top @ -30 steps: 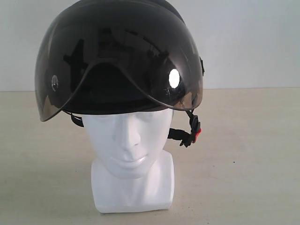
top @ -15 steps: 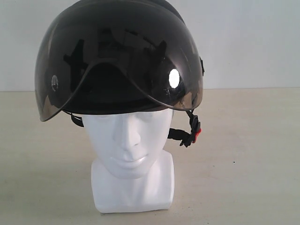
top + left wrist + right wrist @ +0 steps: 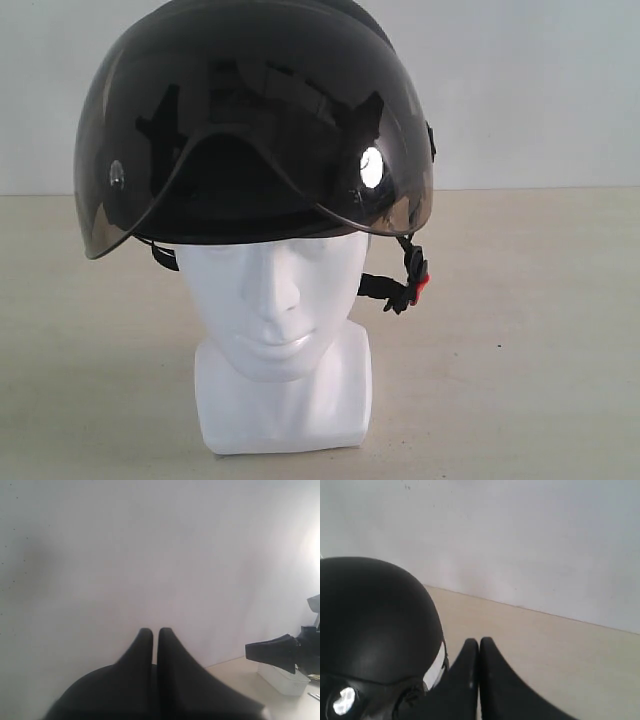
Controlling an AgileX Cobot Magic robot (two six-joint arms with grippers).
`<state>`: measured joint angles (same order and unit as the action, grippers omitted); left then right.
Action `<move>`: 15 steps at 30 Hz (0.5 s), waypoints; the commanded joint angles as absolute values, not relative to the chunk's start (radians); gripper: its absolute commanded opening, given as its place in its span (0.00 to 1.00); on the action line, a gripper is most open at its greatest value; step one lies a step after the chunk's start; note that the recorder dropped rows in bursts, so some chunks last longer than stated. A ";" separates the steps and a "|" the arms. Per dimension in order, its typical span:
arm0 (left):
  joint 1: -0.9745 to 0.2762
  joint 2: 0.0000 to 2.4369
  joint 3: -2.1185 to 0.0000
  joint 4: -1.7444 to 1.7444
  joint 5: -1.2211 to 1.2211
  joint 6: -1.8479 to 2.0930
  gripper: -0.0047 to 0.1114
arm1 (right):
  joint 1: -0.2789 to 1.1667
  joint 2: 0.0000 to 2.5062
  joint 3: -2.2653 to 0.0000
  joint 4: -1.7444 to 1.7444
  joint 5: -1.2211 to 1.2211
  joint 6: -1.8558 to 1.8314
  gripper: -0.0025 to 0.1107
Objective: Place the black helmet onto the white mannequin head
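Observation:
The black helmet [image 3: 255, 110] sits on top of the white mannequin head [image 3: 278, 310], its smoky visor above the eyes. A chin strap with a red buckle bit [image 3: 421, 283] hangs at the right side. Neither gripper shows in the exterior view. In the right wrist view the helmet's shell [image 3: 372, 617] lies close beside my right gripper [image 3: 479, 642], whose jaws are shut with nothing between them. My left gripper [image 3: 153, 632] is shut too, facing a bare white wall, close to the helmet.
The head stands on a beige table [image 3: 520, 330] before a white wall [image 3: 530, 80]. In the left wrist view my right gripper is held in the air and a white box [image 3: 282, 677] sits on the table.
Only the dark reflections in the visor near the bright spot have shifted slightly. Helmet and head have not moved.

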<state>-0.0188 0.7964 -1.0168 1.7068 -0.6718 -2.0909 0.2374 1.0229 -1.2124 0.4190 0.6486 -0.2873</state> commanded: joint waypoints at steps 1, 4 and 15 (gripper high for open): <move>-0.023 0.799 -1.024 1.709 -0.678 -2.094 0.08 | 0.103 1.020 -1.176 0.784 0.637 -0.449 0.02; -0.023 0.799 -1.024 1.709 -0.678 -2.094 0.08 | 0.056 1.022 -1.150 0.850 0.638 -0.499 0.02; -0.023 0.799 -1.024 1.709 -0.680 -2.094 0.08 | 0.040 1.100 -1.203 0.700 0.909 -0.380 0.02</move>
<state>-0.0188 0.7964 -1.0168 1.7068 -0.6738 -2.0909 0.0489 1.1071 -1.1535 0.8185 0.8590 -0.4522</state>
